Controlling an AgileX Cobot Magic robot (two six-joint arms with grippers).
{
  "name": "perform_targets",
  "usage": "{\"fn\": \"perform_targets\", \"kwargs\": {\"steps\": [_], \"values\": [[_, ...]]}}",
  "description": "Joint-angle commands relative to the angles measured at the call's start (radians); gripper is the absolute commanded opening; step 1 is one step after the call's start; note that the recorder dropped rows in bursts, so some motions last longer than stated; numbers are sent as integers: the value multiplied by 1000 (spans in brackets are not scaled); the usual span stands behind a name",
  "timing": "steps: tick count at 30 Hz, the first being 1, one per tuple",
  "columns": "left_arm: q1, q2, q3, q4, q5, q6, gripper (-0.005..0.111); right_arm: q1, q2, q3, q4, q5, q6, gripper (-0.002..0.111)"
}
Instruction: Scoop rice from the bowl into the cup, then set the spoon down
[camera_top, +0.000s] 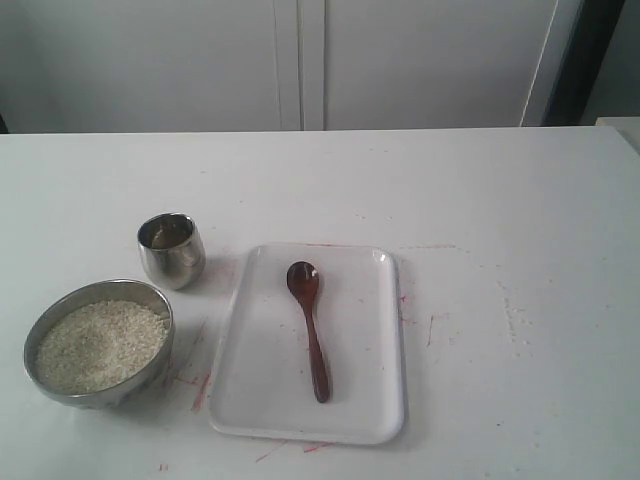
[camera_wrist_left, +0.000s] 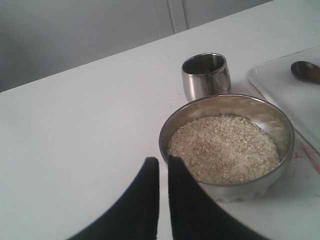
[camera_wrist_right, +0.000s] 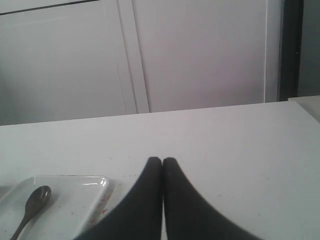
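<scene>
My right gripper (camera_wrist_right: 162, 160) clenched, empty; left gripper (camera_wrist_left: 163, 160) slightly open, empty. Wooden spoon (camera_top: 313, 345) likely light, stiff, smooth; I'd pinch mid-handle, low against white tray (camera_top: 362, 385).

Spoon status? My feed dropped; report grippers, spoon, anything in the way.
Left gripper slightly open and right gripper shut, both empty. Spoon untouched on tray. Rice in bowl, cup beside it. Nothing blocking the spoon.
</scene>
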Motion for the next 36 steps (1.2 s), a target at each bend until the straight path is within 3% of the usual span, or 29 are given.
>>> {"fn": "perform_targets", "kwargs": {"steps": [1,15,20,27,36], "values": [[2,1,-3,-6,-5,-5,14,-21,-7,5,1,-9,4,0],[2,1,-3,-6,-5,-5,14,-48,-7,5,-5,-5,-49,0],[2,1,-3,-6,-5,-5,14,-48,-7,5,-5,92,-201,0],[2,1,-3,-6,-5,-5,14,-50,-7,5,-5,215,-240,0],[2,1,-3,-6,-5,-5,14,-133,-7,5,-5,239,-268,0]]}}
